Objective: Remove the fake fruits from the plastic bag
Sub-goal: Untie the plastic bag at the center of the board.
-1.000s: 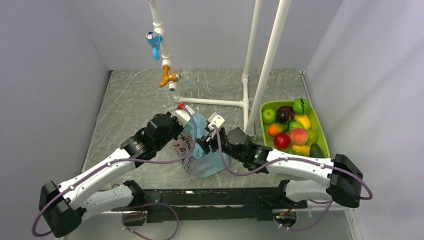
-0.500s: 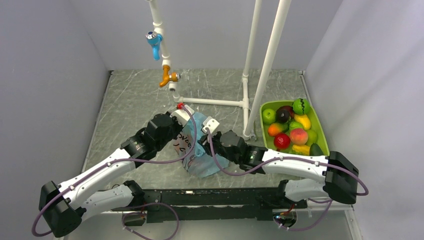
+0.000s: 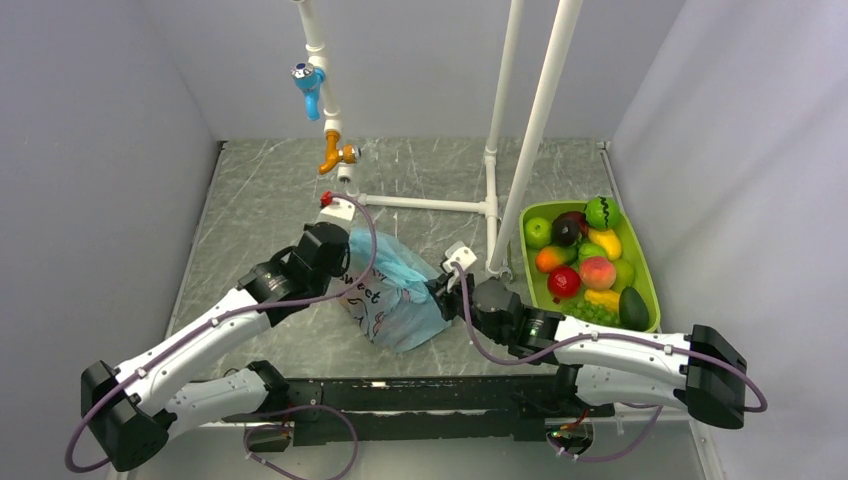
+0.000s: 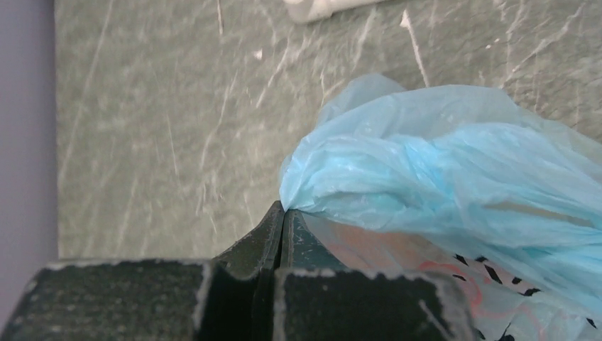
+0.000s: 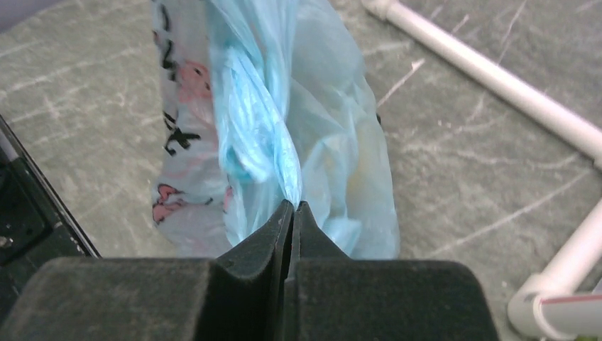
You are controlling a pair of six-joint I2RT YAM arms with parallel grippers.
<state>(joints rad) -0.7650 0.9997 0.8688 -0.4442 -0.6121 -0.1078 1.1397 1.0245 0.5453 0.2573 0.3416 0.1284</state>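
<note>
The light-blue plastic bag point(image 3: 395, 295) with pink-and-dark print lies mid-table, stretched between both arms. My left gripper point(image 3: 347, 268) is shut on a pinch of the bag's left edge; in the left wrist view the film point(image 4: 440, 156) bunches out of the shut gripper point(image 4: 284, 210). My right gripper point(image 3: 438, 292) is shut on a twisted fold at the bag's right side, seen as the bag point(image 5: 284, 114) rising from the gripper point(image 5: 293, 206). Whatever is inside the bag is hidden by the film. Several fake fruits point(image 3: 597, 271) lie in a green bin.
The green bin point(image 3: 650, 275) stands at the right, close to the right arm. A white pipe frame point(image 3: 495, 200) with a floor bar point(image 5: 490, 74) stands just behind the bag. Blue and orange taps point(image 3: 312, 85) hang at the back.
My right gripper has shut on the bag's right side and drawn back to the right. The left gripper has pulled its edge left, so the bag now spreads wider.
</note>
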